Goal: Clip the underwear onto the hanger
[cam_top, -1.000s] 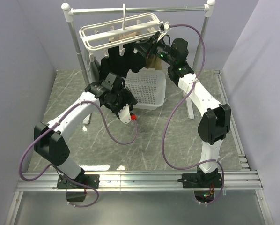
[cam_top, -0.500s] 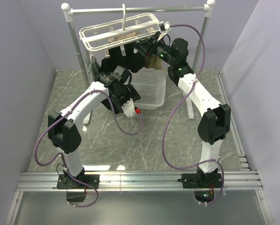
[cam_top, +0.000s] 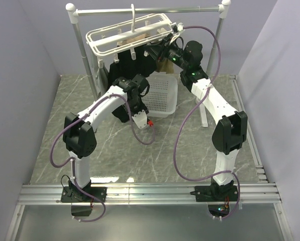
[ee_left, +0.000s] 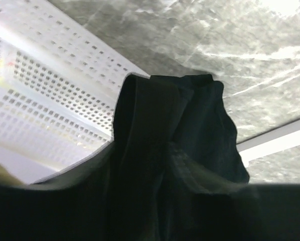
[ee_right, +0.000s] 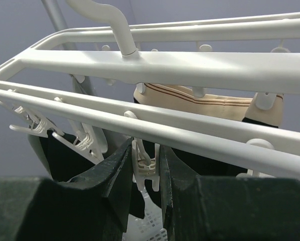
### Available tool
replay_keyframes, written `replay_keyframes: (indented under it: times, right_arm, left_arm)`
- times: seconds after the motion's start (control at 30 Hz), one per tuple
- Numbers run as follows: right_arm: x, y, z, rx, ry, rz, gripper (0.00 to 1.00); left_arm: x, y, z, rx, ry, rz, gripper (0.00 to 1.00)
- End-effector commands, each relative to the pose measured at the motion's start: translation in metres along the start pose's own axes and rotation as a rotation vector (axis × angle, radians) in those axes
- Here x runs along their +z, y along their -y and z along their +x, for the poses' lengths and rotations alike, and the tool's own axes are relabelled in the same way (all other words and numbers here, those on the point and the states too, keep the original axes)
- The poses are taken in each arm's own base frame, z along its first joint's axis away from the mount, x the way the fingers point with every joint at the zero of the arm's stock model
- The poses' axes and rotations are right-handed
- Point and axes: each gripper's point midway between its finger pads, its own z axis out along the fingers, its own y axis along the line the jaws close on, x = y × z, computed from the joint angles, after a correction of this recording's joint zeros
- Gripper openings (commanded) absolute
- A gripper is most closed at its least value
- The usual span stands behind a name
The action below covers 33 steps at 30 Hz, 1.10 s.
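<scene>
Underwear up at the hanger, right gripper on a peg.
I see the black underwear [ee_left: 175, 150] hanging under the hanger [cam_top: 127, 35] at 12 o'clock, at the basket's [cam_top: 162, 95] 10 o'clock. My right gripper [ee_right: 144, 173] is nearly closed, pinching a peg [ee_right: 140, 159]. Cloth hides my left gripper's fingers, so I can't tell its grip.

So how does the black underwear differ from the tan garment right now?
The underwear is plain black; the tan garment has thin brown stripes along its band. The underwear hangs down from the hanger near the white basket; the tan garment hangs spread under the hanger. Both are soft cloth.
</scene>
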Motion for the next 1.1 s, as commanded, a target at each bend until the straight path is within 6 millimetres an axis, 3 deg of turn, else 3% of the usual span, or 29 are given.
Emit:
replay_keyframes:
  times: [0.0, 0.07, 0.2, 0.23, 0.6, 0.63, 0.73, 0.77, 0.83, 1.07]
  right_arm:
    - [0.0, 0.007, -0.004, -0.006, 0.012, -0.002, 0.0]
    - [-0.001, 0.01, -0.005, -0.007, 0.012, 0.002, 0.0]
    - [-0.001, 0.009, -0.005, -0.007, 0.012, -0.001, 0.0]
    - [-0.002, 0.008, -0.005, -0.007, 0.012, -0.001, 0.0]
    - [-0.005, 0.007, -0.007, 0.018, 0.012, 0.002, 0.0]
    - [-0.004, 0.008, -0.005, 0.021, 0.01, 0.003, 0.0]
    - [-0.005, 0.005, -0.007, 0.031, 0.009, 0.0, 0.0]
    - [-0.006, 0.006, -0.005, 0.037, 0.006, 0.004, 0.0]
    - [-0.007, 0.004, -0.007, 0.039, 0.008, 0.002, 0.0]
    - [-0.01, -0.001, -0.011, 0.086, 0.008, 0.005, 0.0]
  left_arm:
    - [-0.01, -0.001, 0.005, 0.004, -0.032, 0.017, 0.41]
    - [-0.008, -0.002, 0.002, -0.023, -0.007, 0.017, 0.23]
    - [-0.021, -0.013, -0.002, -0.071, 0.04, -0.034, 0.01]
    - [-0.022, -0.014, -0.003, -0.088, 0.049, -0.046, 0.0]
    - [-0.088, -0.053, -0.017, -0.378, 0.27, -0.382, 0.0]
    - [-0.096, -0.064, -0.014, -0.44, 0.285, -0.446, 0.0]
    - [-0.116, -0.072, -0.012, -0.581, 0.343, -0.558, 0.0]
    - [-0.139, -0.084, -0.006, -0.579, 0.337, -0.667, 0.0]
    - [-0.134, -0.08, -0.005, -0.652, 0.348, -0.691, 0.0]
    - [-0.167, -0.088, 0.02, -0.818, 0.294, -0.936, 0.0]
